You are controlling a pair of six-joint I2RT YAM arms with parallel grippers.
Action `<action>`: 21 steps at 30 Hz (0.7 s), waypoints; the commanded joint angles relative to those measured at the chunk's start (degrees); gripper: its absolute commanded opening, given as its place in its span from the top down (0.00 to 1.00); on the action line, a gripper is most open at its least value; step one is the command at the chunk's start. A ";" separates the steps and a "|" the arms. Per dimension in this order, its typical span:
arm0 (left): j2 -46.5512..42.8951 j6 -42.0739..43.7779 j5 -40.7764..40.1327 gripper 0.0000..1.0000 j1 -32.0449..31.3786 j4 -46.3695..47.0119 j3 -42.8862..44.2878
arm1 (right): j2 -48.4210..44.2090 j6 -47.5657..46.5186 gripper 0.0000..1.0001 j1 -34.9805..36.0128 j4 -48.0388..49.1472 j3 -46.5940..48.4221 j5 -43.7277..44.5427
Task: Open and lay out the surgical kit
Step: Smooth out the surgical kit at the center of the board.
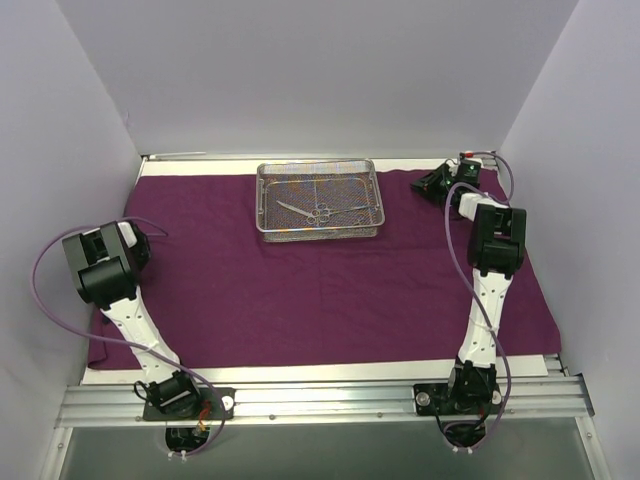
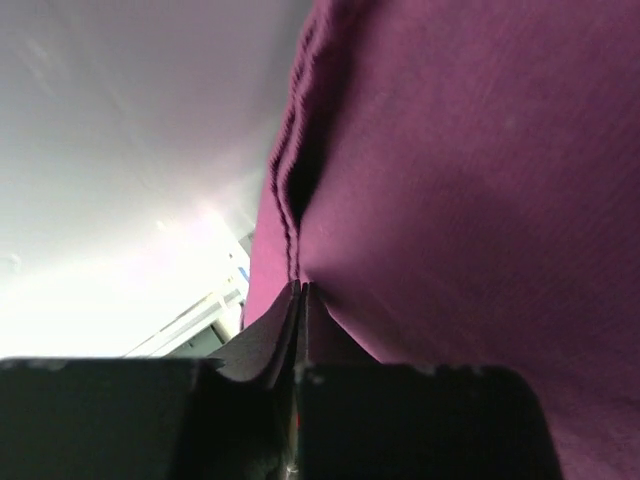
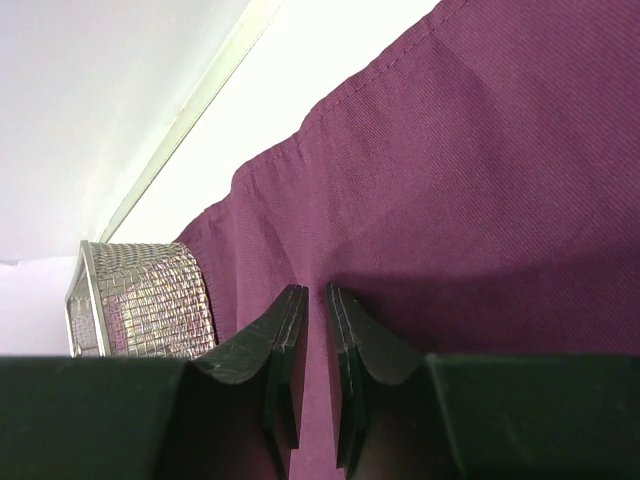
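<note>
Setting: a robotics laboratory test cell. Plain white panel walls (image 1: 330,70) enclose the top, left and right of the frame. A silver slotted aluminium rail (image 1: 320,400) spans the lower edge and carries two bolted black-and-white robot arms, left (image 1: 130,310) and right (image 1: 485,300), with exposed purple cabling (image 1: 45,290).

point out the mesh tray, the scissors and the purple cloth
mesh tray (image 1: 318,229), top view, near wall
scissors (image 1: 321,212), top view, ring handles
purple cloth (image 1: 330,300), top view, bare middle

Soft, even overhead light. Left wrist view: white glare at left, left fingers (image 2: 262,352) blurred, cloth (image 2: 480,150) soft. Right wrist view sharper: dark shadow on cloth past right fingers (image 3: 362,345), tray (image 3: 150,295) glinting.
</note>
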 commanded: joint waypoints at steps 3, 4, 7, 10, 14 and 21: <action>1.48 2.01 -3.73 0.98 0.42 5.02 -2.64 | 1.50 -1.07 0.84 -0.48 -1.86 -0.99 0.11; 1.48 2.36 -4.87 0.98 0.68 5.55 -3.07 | 1.50 -1.25 0.84 -0.56 -1.95 -0.90 0.11; 2.09 2.10 -8.74 0.98 2.18 6.52 -4.66 | 1.68 -1.25 0.84 -0.65 -2.04 -0.73 0.11; 3.24 2.01 -13.66 0.98 3.85 6.96 -5.10 | 1.68 -1.42 0.84 -0.65 -2.21 -0.73 0.02; 4.82 -2.10 -19.73 0.98 6.57 1.97 -2.21 | 1.42 -1.69 0.84 -0.92 -2.39 -1.16 0.20; -0.88 -4.93 -13.95 0.98 3.24 -1.13 0.26 | 1.41 -1.51 0.84 -0.74 -1.95 -1.87 0.20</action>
